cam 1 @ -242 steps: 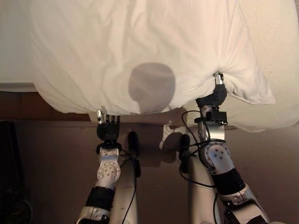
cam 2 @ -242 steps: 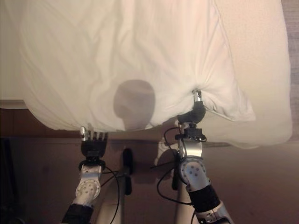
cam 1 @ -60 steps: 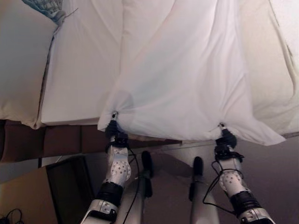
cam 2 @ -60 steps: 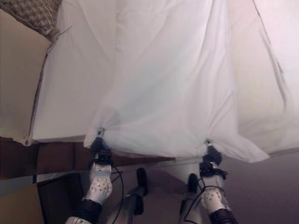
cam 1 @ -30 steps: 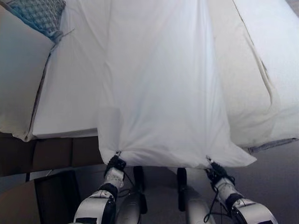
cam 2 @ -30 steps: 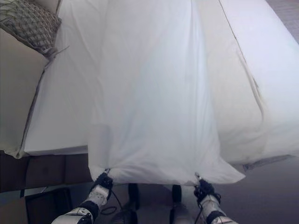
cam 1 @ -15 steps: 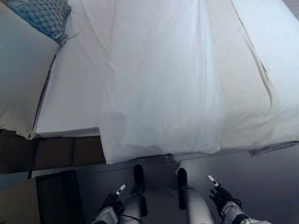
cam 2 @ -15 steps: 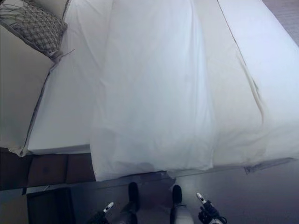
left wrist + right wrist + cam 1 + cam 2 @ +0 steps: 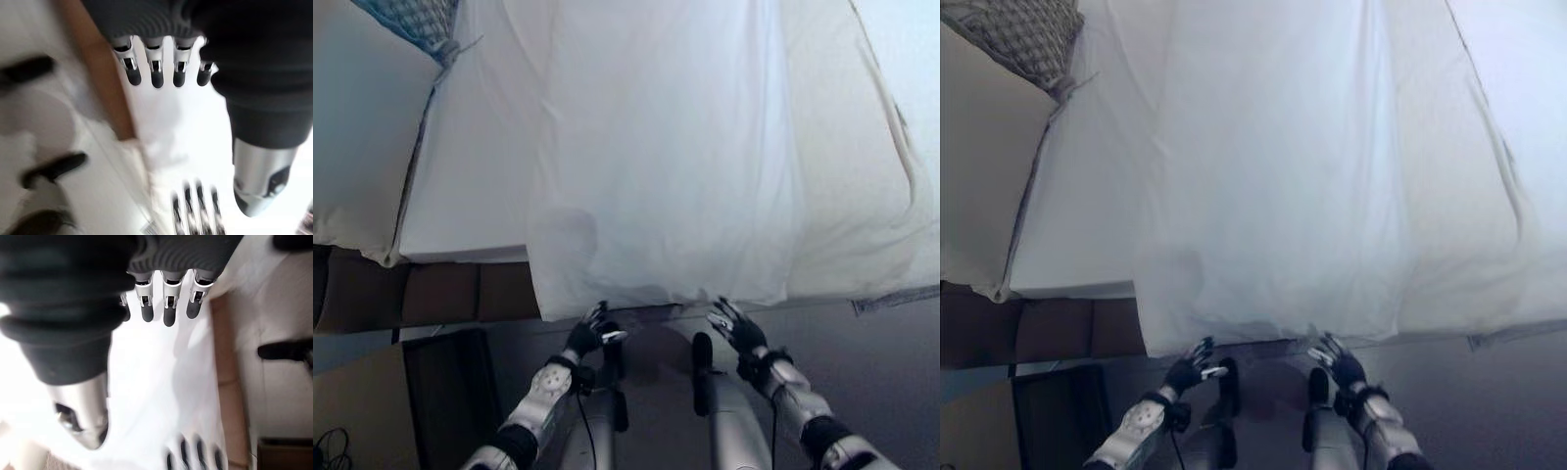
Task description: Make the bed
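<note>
Bed [image 9: 460, 196]: white sheet [image 9: 656, 166] overhanging near edge; pillow [image 9: 357, 127], knitted cushion [image 9: 411, 18] left.

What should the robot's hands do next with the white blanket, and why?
Probably reach up and grab the white blanket's hanging edge again. Both the left hand and the right hand are open just below it, holding nothing.

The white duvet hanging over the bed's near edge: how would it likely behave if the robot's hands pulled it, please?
The white duvet is probably floppy: it drapes over the mattress edge in soft folds. It likely slides easily on the smooth sheet. Both open hands, left hand and right hand, sit just below its hem.
</note>
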